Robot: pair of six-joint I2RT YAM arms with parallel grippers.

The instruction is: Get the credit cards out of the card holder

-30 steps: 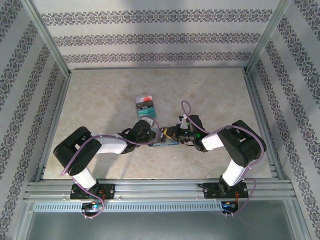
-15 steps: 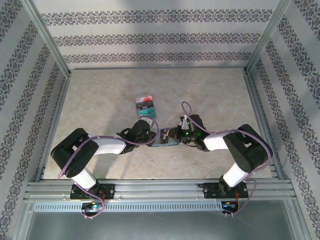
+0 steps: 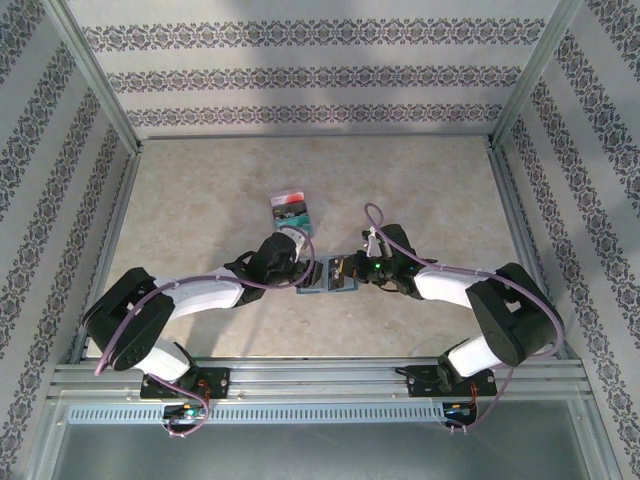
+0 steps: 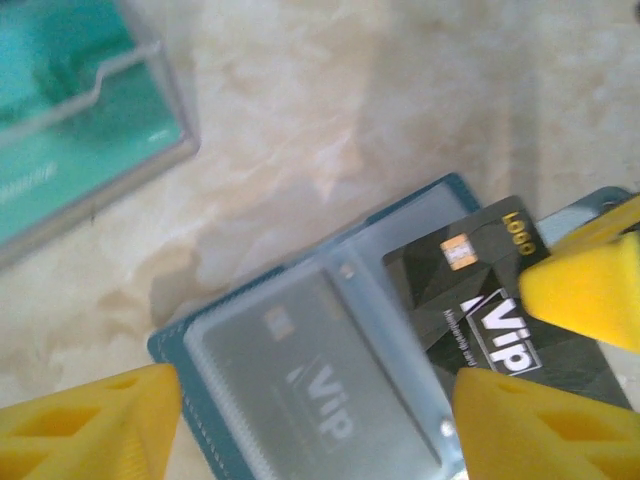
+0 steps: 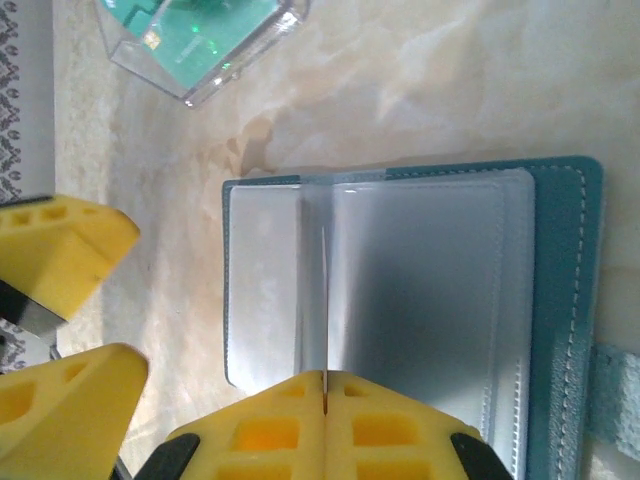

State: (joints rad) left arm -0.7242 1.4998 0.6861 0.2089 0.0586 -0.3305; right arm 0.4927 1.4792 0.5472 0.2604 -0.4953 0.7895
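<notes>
The slate-blue card holder (image 3: 322, 280) lies open on the table between both grippers. In the left wrist view its clear sleeve (image 4: 330, 390) holds one black VIP credit card. A second black VIP credit card (image 4: 480, 300) sticks out to the right. My right gripper (image 5: 324, 378) is shut on that card's thin edge (image 5: 324, 300), above the holder's open sleeves (image 5: 430, 280). My left gripper (image 4: 315, 430) is open, with one yellow finger on each side of the holder's near end and nothing pinched between them.
A clear plastic box (image 3: 291, 212) with a teal-green card (image 4: 70, 120) in it stands just beyond the holder, close to the left gripper. Metal rails (image 3: 320, 380) run along the near edge. Patterned walls close in the table's other three sides.
My left gripper has opened from nearly shut and let go of the card holder. The left arm has risen a little. The right gripper stays shut on the card.
</notes>
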